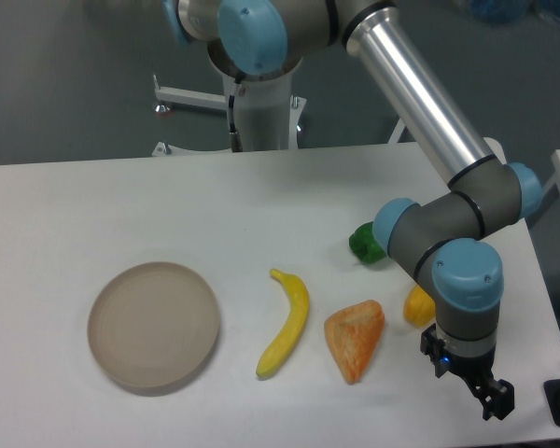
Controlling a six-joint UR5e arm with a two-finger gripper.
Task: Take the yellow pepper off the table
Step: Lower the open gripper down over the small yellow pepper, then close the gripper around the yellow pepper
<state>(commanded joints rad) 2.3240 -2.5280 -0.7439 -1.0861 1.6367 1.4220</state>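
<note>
The yellow pepper [417, 306] lies on the white table [261, 196] at the right, just right of the orange bread wedge. The arm's wrist hides its right side. My gripper [485, 392] hangs below the blue-capped wrist, in front of and to the right of the pepper, close to the table's front right edge. Its black fingers [497, 399] point down toward the table top with nothing between them. From this angle I cannot see whether the jaws stand apart or together.
A green pepper [365, 243] lies behind the yellow one, partly hidden by the elbow joint. An orange bread wedge [354, 338], a yellow banana [287, 321] and a round beige plate [153, 324] lie in a row to the left. The arm's base stands behind the table.
</note>
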